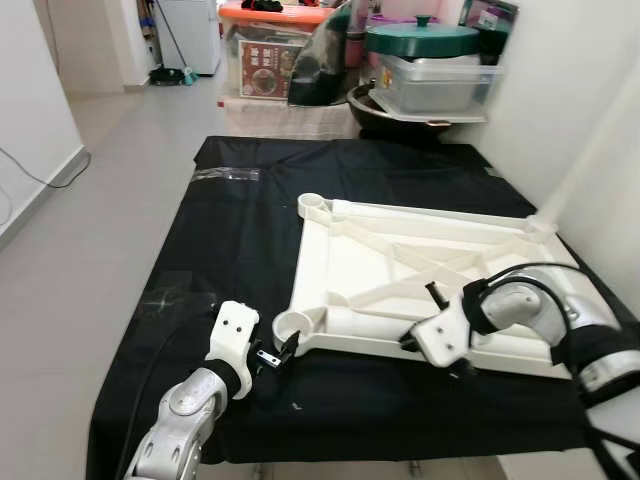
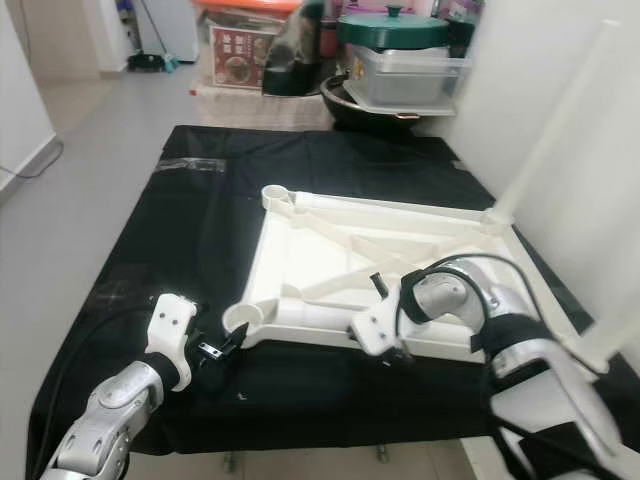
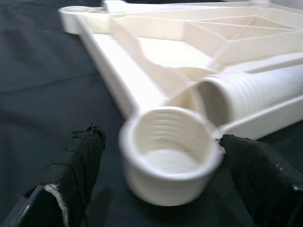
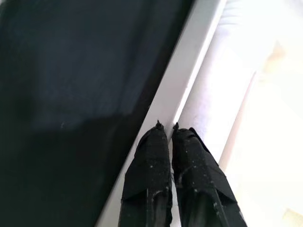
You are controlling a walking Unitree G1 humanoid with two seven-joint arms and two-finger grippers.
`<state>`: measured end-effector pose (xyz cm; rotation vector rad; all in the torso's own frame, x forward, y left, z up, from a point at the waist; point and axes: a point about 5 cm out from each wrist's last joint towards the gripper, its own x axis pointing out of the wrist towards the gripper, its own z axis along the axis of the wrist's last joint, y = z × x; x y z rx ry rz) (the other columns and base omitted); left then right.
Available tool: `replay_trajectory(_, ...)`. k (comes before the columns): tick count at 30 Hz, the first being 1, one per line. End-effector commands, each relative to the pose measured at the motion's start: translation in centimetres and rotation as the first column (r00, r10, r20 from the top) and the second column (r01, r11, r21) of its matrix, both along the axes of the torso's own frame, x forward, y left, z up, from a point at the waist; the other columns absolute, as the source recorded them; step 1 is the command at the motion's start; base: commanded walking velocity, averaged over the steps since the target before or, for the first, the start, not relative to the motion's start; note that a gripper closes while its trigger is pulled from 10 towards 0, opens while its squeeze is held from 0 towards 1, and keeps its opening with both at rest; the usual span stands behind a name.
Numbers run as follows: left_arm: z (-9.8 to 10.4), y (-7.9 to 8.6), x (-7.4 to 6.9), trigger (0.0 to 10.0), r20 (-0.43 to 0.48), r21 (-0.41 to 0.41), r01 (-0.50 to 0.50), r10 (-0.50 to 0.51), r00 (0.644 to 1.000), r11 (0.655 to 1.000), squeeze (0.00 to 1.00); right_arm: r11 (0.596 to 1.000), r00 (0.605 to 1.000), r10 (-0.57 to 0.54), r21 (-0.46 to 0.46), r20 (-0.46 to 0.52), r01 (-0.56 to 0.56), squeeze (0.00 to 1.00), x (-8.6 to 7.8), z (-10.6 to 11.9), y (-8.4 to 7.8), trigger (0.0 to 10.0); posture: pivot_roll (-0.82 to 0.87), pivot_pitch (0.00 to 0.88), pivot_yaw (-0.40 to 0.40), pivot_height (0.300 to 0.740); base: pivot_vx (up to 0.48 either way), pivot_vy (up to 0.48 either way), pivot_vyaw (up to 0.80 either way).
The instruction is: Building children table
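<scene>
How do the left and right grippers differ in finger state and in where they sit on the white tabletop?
The left gripper is open, its fingers straddling the corner socket; the right gripper has its fingers pressed together.
The left gripper is at the near-left corner of the tabletop; the right gripper is further right along the near edge, tips on the rim.
Both have black fingers and work at the upturned tabletop on the black cloth.

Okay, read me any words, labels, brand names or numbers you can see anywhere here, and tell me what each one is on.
No text here can be read.
Red printed box at the back: it carries print and a round picture, too small and blurred to read.
White table top on the black cloth: no markings visible.
Green-lidded pot and clear container: no label visible.
</scene>
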<state>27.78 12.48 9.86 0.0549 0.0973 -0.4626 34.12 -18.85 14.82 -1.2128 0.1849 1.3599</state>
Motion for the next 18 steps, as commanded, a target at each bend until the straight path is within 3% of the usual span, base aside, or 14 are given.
replay_trajectory(1, -0.4, -0.2, -0.1, 10.0, -0.015, 0.006, 0.011, -0.011, 1.0, 1.0, 0.0, 0.984, 0.997, -0.076, 0.16, -0.007, 0.076, 0.0, 0.9, 1.4, 0.9, 10.0, 0.03, 0.0, -0.064, 0.74, 0.0, 0.0, 0.0)
replay_trajectory(2, -0.5, -0.2, -0.1, 10.0, -0.015, 0.007, 0.01, -0.01, 1.0, 1.0, 0.0, 0.955, 0.989, -0.136, 0.259, -0.056, 0.146, 1.0, 1.6, 2.5, 1.0, 10.0, 0.03, 0.0, -0.063, 0.74, 0.0, 0.0, 0.0)
replay_trajectory(3, -0.5, -0.2, -0.1, 10.0, -0.015, 0.007, 0.01, -0.01, 1.0, 1.0, 0.0, 0.955, 0.989, -0.136, 0.259, -0.056, 0.146, 1.0, 1.6, 2.5, 1.0, 10.0, 0.03, 0.0, -0.063, 0.74, 0.0, 0.0, 0.0)
replay_trajectory(5, -0.6, -0.1, -0.2, 10.0, -0.016, 0.007, 0.009, -0.009, 1.0, 1.0, 0.0, 0.9, 0.977, -0.172, 0.381, -0.13, 0.209, 1.0, 2.2, 4.3, 1.2, 10.0, 0.03, 0.0, -0.064, 0.74, 0.0, 0.0, 0.0)
replay_trajectory(10, -0.6, -0.3, -0.2, 10.0, -0.016, 0.004, 0.01, -0.01, 1.0, 1.0, 0.0, 0.867, 0.974, -0.166, 0.448, -0.155, 0.219, 1.0, 2.5, 5.7, 1.4, 10.0, 0.03, 0.0, -0.065, 0.74, 0.0, 0.0, 0.0)
replay_trajectory(11, -0.5, -0.2, -0.2, 10.0, -0.015, 0.004, 0.009, -0.009, 1.0, 1.0, 0.0, 0.833, 0.967, -0.194, 0.493, -0.163, 0.25, 1.0, 2.9, 6.2, 1.7, 10.0, 0.03, 0.0, -0.064, 0.74, 0.0, 0.0, 0.0)
replay_trajectory(12, -0.5, -0.2, -0.2, 10.0, -0.015, 0.004, 0.009, -0.009, 1.0, 1.0, 0.0, 0.833, 0.967, -0.194, 0.493, -0.163, 0.25, 1.0, 2.9, 6.2, 1.7, 10.0, 0.03, 0.0, -0.064, 0.74, 0.0, 0.0, 0.0)
replay_trajectory(13, -0.5, -0.2, -0.2, 10.0, -0.014, 0.003, 0.009, -0.009, 1.0, 1.0, 0.0, 0.808, 0.962, -0.215, 0.523, -0.17, 0.273, 1.0, 3.2, 6.5, 1.9, 10.0, 0.03, 0.0, -0.064, 0.74, 0.0, 0.0, 0.0)
replay_trajectory(15, -0.5, -0.2, -0.2, 10.0, -0.014, 0.003, 0.009, -0.009, 1.0, 1.0, 0.0, 0.808, 0.962, -0.215, 0.523, -0.17, 0.273, 1.0, 3.2, 6.5, 1.9, 10.0, 0.03, 0.0, -0.064, 0.74, 0.0, 0.0, 0.0)
replay_trajectory(16, -0.5, -0.2, -0.2, 10.0, -0.014, 0.003, 0.005, -0.005, 1.0, 1.0, 0.0, 0.776, 0.952, -0.25, 0.55, -0.178, 0.307, 1.0, 3.6, 6.7, 2.2, 10.0, 0.03, 0.0, -0.062, 0.74, 0.0, 0.0, 0.0)
replay_trajectory(17, -0.6, 0.5, -0.3, 10.0, -0.013, 0.008, -0.025, 0.025, 1.0, 1.0, 0.0, 0.678, 0.903, -0.379, 0.603, -0.203, 0.42, 1.0, 4.6, 6.2, 3.0, 10.0, 0.04, 0.0, -0.066, 0.74, 0.0, 0.0, 0.0)
replay_trajectory(18, -0.6, 0.5, -0.3, 10.0, -0.013, 0.008, -0.025, 0.025, 1.0, 1.0, 0.0, 0.678, 0.903, -0.379, 0.603, -0.203, 0.42, 1.0, 4.6, 6.2, 3.0, 10.0, 0.04, 0.0, -0.066, 0.74, 0.0, 0.0, 0.0)
